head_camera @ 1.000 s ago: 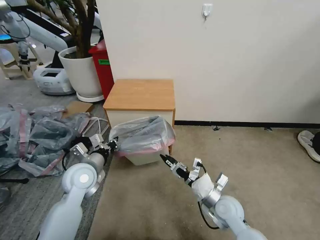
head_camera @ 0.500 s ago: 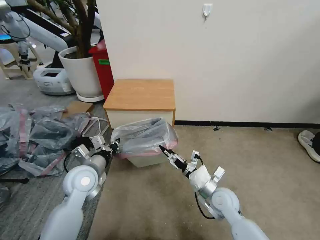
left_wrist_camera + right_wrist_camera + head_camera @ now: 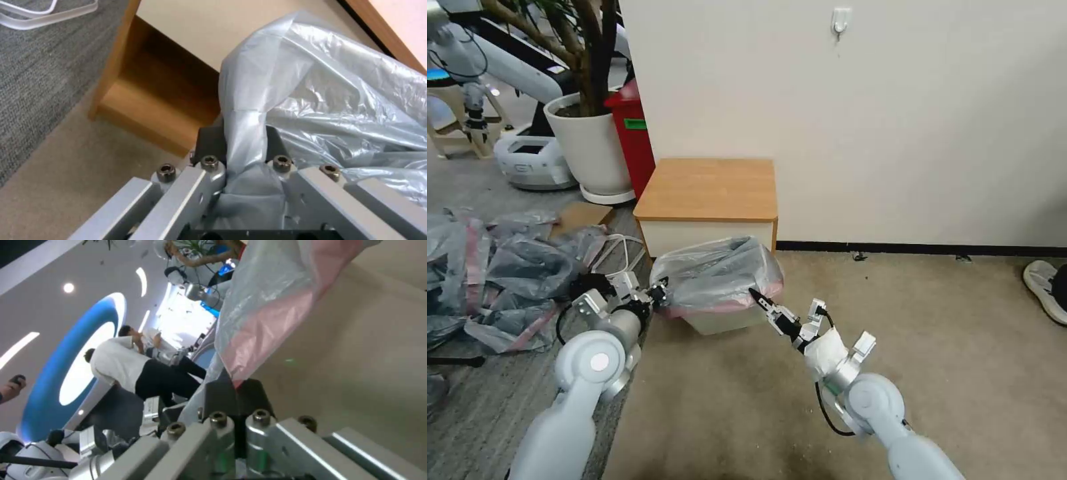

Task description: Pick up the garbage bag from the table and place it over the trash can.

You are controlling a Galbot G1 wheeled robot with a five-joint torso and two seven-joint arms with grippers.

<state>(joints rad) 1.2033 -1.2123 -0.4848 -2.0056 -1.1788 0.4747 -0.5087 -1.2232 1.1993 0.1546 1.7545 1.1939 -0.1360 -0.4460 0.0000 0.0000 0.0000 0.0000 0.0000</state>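
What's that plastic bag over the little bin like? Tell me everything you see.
The bag is thin, crinkled, translucent grey plastic with a pink band along its rim. It billows over the beige bin in front of the table. The left gripper pinches a gathered fold; the right gripper is closed at the pink edge.

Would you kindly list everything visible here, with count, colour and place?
garbage bag: one, translucent grey with pink band, draped over the trash can
trash can: one, cream-beige, on the floor in front of the table
table: one, orange-brown top, against the wall
heap of bags: many, grey and pink, on the floor at left
plant pot: one, white, left of the table
red bin: one, between pot and wall
shoe: one, white, far right
left gripper: jaws shut on the bag's left edge
right gripper: jaws shut on the bag's pink band
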